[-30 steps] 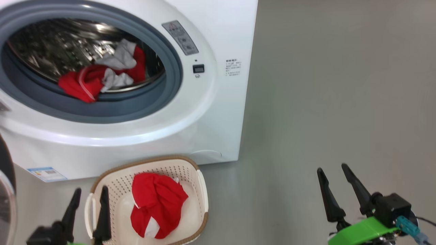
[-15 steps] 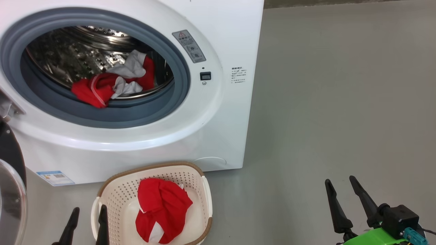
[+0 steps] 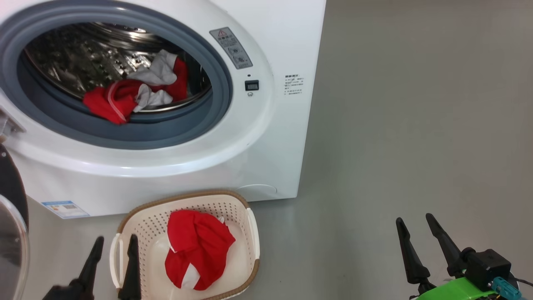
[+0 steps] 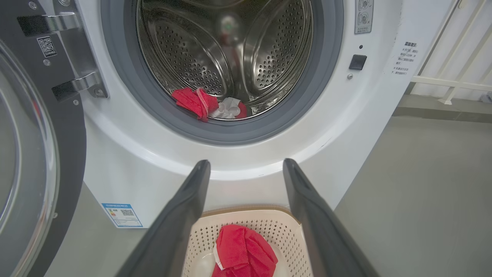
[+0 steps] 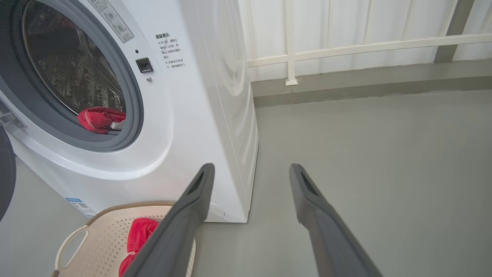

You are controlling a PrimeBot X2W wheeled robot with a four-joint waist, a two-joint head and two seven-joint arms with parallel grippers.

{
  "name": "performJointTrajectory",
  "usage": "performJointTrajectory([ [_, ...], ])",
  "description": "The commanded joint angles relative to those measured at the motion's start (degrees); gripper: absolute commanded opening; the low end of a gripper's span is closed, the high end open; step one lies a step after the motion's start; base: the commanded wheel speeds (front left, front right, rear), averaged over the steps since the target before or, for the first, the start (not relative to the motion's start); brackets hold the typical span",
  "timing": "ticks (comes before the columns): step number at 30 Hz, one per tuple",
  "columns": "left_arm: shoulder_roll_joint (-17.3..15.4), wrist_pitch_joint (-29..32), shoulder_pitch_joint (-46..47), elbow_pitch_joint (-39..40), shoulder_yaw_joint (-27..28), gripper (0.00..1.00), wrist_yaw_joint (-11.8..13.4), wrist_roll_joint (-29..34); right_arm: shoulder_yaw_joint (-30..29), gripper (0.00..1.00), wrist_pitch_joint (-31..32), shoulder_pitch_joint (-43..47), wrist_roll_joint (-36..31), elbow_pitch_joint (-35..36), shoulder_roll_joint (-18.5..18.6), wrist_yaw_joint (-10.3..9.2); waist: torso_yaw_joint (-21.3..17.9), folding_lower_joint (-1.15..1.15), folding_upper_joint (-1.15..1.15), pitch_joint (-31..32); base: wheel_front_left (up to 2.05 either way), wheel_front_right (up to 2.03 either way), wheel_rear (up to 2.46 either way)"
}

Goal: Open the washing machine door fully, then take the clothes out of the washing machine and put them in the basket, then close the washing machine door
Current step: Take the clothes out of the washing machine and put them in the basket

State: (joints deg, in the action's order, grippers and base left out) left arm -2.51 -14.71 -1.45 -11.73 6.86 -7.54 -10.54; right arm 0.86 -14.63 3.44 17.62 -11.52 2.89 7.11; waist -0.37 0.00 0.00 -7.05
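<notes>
Half unloaded

Washing machine door (image 3: 12, 196) open, left of left gripper (image 3: 116, 241), which is spread. One red garment (image 3: 198, 246) in basket (image 3: 183, 199) beside it, second garment (image 3: 110, 98) in washing machine (image 3: 266, 137) ahead. Right gripper (image 3: 414, 218) spread. Left wrist adds two hinges (image 4: 75, 84); right wrist, railing (image 5: 365, 46).

Bright, even light; steel drum (image 4: 226, 50) glints; wrist views bow at edges.

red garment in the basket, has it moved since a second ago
No: the red garment sits at the same spot within the basket; the camera shifted.
</notes>
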Motion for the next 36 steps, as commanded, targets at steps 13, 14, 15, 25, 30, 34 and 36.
performJointTrajectory([
  [13,-4.8,-0.3,23.4,-7.0,0.5,1.0,0.1,2.9,3.7,1.0,-0.4,-7.1,0.3,2.6,0.0,0.37,-1.7,0.0,0.0,-11.2,0.0,0.0,0.0],
  [14,-5.3,-0.3,25.7,-7.8,0.6,1.0,0.1,2.9,3.9,1.0,-0.4,-7.6,0.5,2.7,0.0,0.37,-1.9,0.0,0.0,-12.3,0.0,0.0,0.0],
  [15,-5.9,-0.3,27.8,-8.8,0.7,1.0,0.1,3.0,4.1,1.0,-0.4,-8.1,0.7,2.8,0.0,0.37,-2.2,0.0,0.0,-13.3,0.0,0.0,0.0],
  [25,-11.3,-0.3,45.0,-20.9,1.7,1.0,0.1,5.7,5.4,1.0,-0.4,-11.8,2.1,3.9,0.0,0.37,-5.4,0.0,0.0,-20.7,0.0,0.0,0.0],
  [30,-14.9,-0.3,52.4,-29.1,1.5,1.0,0.5,7.8,5.7,1.0,-0.4,-13.0,2.8,4.8,0.0,0.37,-7.3,0.0,0.0,-23.6,0.0,0.0,0.0],
  [34,-17.1,-0.3,57.3,-34.1,1.3,1.0,1.0,8.6,5.8,1.0,-0.4,-13.5,3.1,5.4,0.0,0.37,-8.6,0.0,0.0,-25.5,0.0,0.0,0.0],
  [36,-18.0,-0.3,59.3,-36.4,1.2,1.0,1.5,9.0,5.8,1.0,-0.4,-13.6,3.2,5.7,0.0,0.37,-9.0,0.0,0.0,-26.2,0.0,0.0,0.0],
])
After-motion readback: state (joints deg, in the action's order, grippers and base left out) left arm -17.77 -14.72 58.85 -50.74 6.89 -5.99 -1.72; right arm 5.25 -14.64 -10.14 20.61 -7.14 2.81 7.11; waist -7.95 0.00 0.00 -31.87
